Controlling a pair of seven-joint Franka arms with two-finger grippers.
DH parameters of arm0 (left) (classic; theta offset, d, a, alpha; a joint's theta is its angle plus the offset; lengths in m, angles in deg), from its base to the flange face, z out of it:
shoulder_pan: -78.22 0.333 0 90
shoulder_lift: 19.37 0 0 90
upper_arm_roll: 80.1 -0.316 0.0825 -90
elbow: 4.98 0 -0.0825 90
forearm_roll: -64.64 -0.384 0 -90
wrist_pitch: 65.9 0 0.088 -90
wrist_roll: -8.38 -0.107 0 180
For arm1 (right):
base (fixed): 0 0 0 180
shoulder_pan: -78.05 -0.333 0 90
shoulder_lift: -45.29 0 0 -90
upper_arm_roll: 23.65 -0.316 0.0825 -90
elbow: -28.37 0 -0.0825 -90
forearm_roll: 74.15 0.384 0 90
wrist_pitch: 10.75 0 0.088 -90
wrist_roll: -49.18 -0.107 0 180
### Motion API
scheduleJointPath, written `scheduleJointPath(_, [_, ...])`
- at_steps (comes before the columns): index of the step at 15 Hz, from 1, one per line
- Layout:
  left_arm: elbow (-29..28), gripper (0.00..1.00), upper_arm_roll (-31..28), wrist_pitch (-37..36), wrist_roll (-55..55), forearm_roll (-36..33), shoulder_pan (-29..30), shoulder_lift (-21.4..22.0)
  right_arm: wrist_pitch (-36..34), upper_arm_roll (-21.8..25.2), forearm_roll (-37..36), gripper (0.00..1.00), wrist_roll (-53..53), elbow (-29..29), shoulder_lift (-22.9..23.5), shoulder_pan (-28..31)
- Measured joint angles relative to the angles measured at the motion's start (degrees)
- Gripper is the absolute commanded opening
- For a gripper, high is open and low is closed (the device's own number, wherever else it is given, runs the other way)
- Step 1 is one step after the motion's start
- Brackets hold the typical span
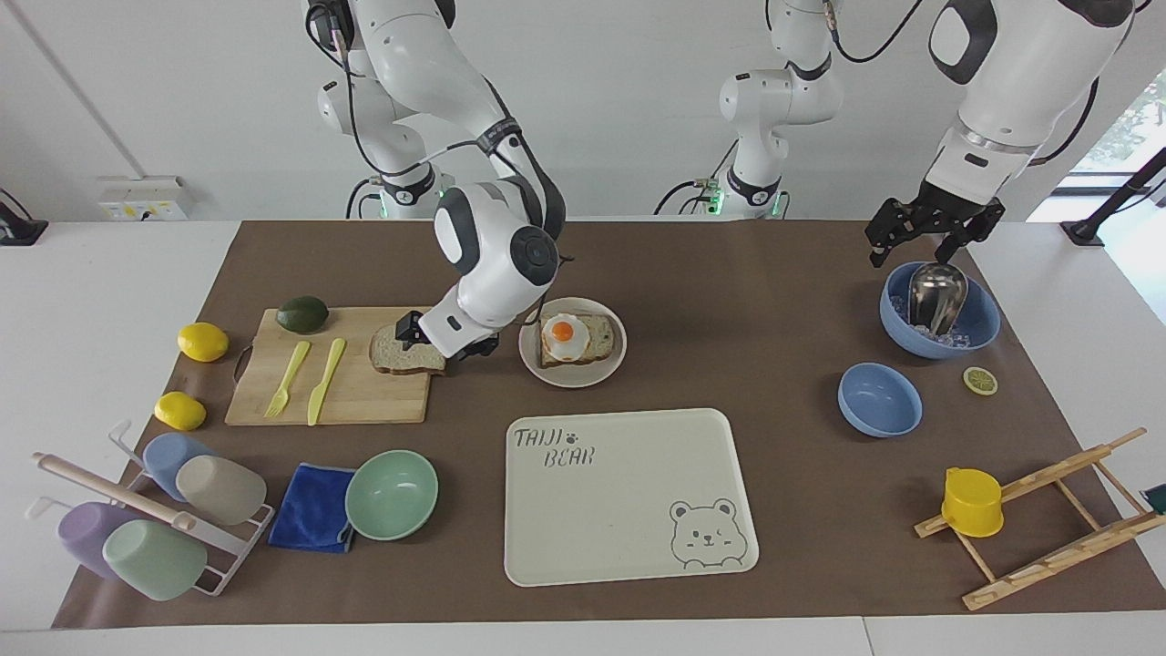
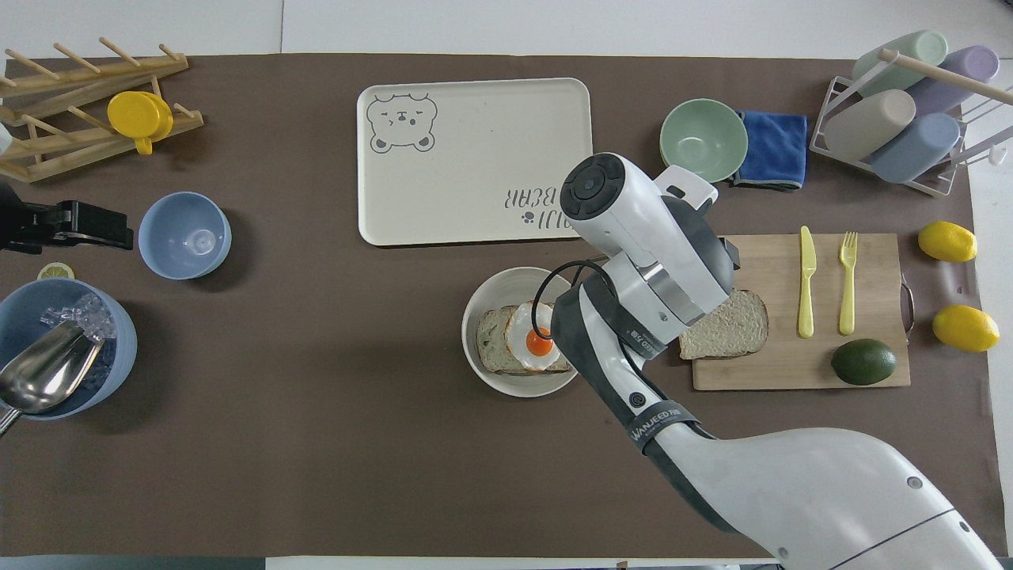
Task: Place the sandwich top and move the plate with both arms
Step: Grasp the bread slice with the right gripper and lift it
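Observation:
The sandwich top [image 1: 401, 353] [image 2: 732, 324], a plain brown bread slice, lies on the wooden cutting board [image 1: 355, 396] at its end beside the plate. My right gripper [image 1: 440, 343] is down low over that end of the slice and stands open. One finger is at the slice's edge nearer the robots, the other just off the slice toward the plate. I cannot tell whether it touches the bread. The cream plate [image 1: 574, 378] [image 2: 484, 299] holds toast with a fried egg [image 1: 565, 333] [image 2: 538, 339]. My left gripper [image 1: 929, 239] [image 2: 71, 226] waits open over the blue bowl with a scoop [image 1: 938, 314].
The board also carries an avocado [image 1: 302, 313], a yellow fork and a knife; two lemons [image 1: 202, 341] lie beside it. The bear tray [image 1: 629, 492] lies farther from the robots than the plate. A mint bowl [image 1: 392, 494], blue cloth, cup rack, second blue bowl [image 1: 879, 399] and wooden rack stand around.

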Motion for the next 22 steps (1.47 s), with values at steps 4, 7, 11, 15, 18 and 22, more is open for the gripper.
scheduleJointPath(4, [0.00, 1.00, 0.01, 0.00, 0.00, 0.00, 0.00, 0.00, 3.61, -0.01, 0.00, 1.00, -1.35, -5.46, -1.16, -0.01])
scheduleJointPath(7, [0.00, 1.00, 0.12, 0.00, 0.00, 0.00, -0.08, 0.00, 3.65, -0.04, 0.00, 1.00, -1.73, -6.84, -2.16, -0.08])
scheduleJointPath(11, [0.00, 1.00, 0.23, 0.00, 0.00, 0.00, -0.28, 0.00, 3.71, -0.05, 0.00, 0.93, -1.79, -9.62, -3.26, -0.14])
scheduleJointPath(15, [0.00, 1.00, 0.23, 0.00, 0.00, 0.00, -0.56, 0.00, 3.87, -0.05, 0.00, 0.81, -1.83, -10.89, -3.56, -0.14])
scheduleJointPath(18, [0.00, 1.00, -0.05, -0.05, 0.00, 0.00, -0.54, 0.00, 4.61, -0.06, 0.00, 0.81, -1.84, -11.65, -3.80, -0.14])
scheduleJointPath(22, [0.00, 1.00, -0.40, -0.06, 0.00, -0.03, -0.50, 0.00, 5.95, -0.06, 0.00, 0.79, -1.86, -13.12, -4.06, -0.15])
